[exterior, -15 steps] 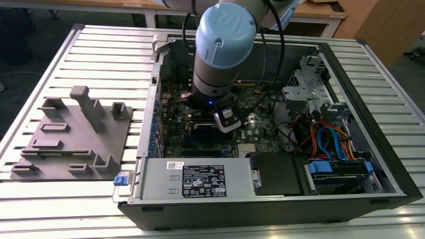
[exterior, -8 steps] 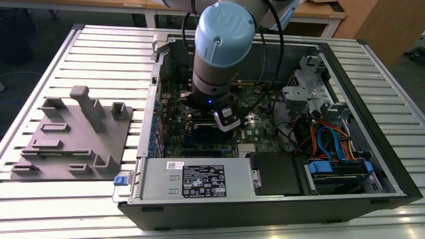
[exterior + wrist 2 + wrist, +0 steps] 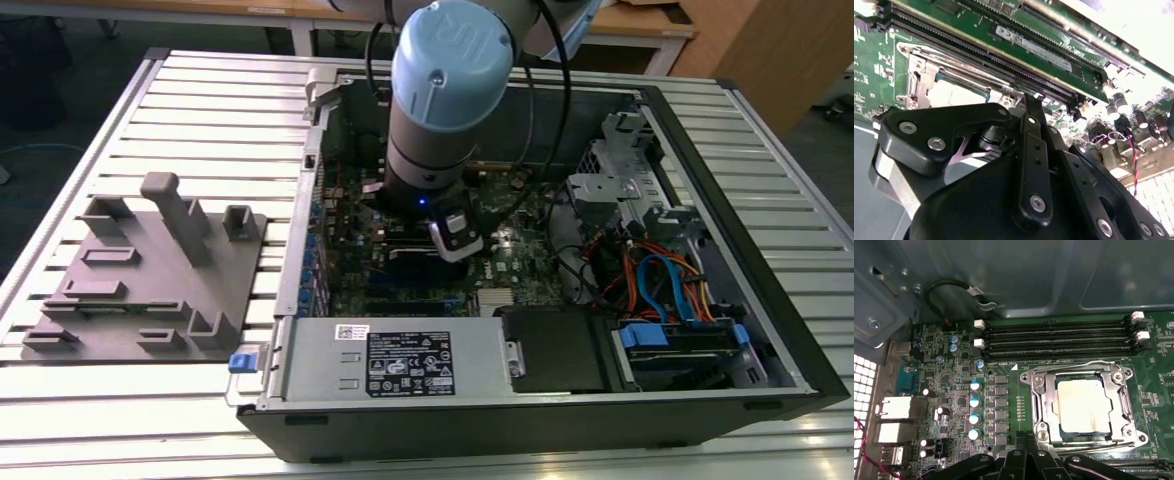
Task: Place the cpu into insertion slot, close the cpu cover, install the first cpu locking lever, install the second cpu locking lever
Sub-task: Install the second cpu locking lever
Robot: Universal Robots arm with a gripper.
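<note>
The cpu [image 3: 1080,406] lies seated in the insertion slot [image 3: 1051,410], its dull pale metal top showing through the cut-out of the cpu cover [image 3: 1119,412], which lies down flat around it. It looks light, stiff and smooth, with fragile contacts underneath, so it is best taken by its edges. Just beyond the socket run the long black memory slots [image 3: 1054,337] on the green motherboard [image 3: 954,400]. The gripper [image 3: 1026,442] hovers at the socket's near rim, fingers together, apparently holding nothing.
</note>
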